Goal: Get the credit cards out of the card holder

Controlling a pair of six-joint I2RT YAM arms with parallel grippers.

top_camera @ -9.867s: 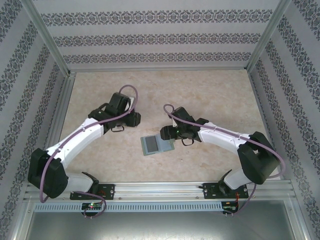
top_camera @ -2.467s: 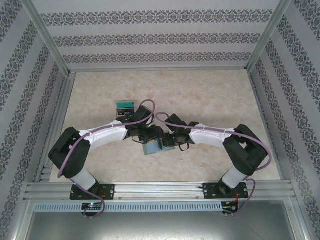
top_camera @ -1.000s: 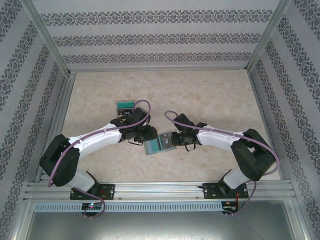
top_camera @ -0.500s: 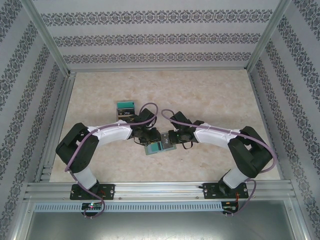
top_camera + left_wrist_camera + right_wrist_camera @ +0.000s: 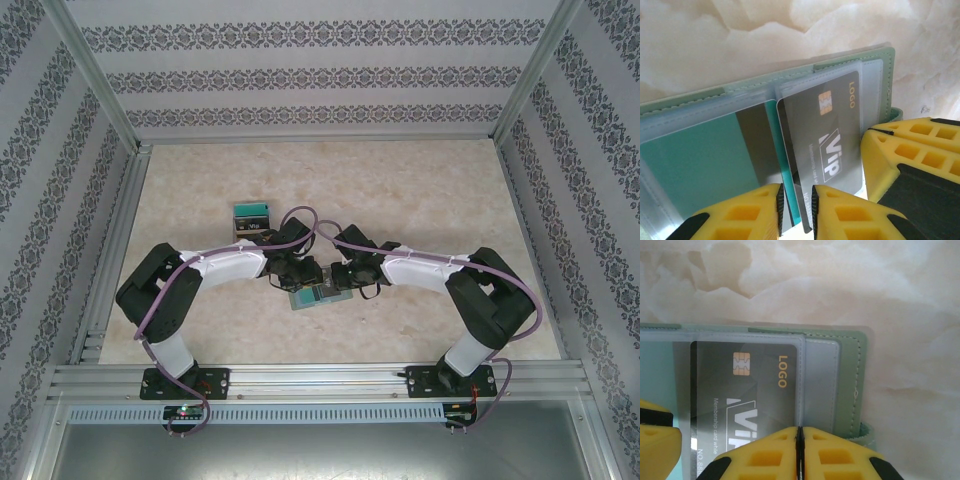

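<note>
Left wrist view begins at your own yellow fingers on the bottom edge. The left hand (image 5: 796, 212) is part open around the near short end of the dark card (image 5: 827, 145), which sits skewed and partly drawn from its clear pocket. That position looks set for a straight pull toward the bottom of the frame. The teal card (image 5: 695, 165) lies just left of it, tucked in its sleeve, and their edges overlap, so a sideways drag could catch it. In the right wrist view the right hand (image 5: 799, 455) is pressed shut on the near edge of the card holder (image 5: 847, 380), apparently pinning the open case so that it stays put while the card slides. Beyond the holder's green rim, toward the top of both wrist views, the surface (image 5: 865, 285) is bare. From the top external view both hands meet over the holder at frame centre, leaving little side room between them. More cards rest up and to the left, near the left arm's elbow side. The upper right of the surface offers your widest room.
</note>
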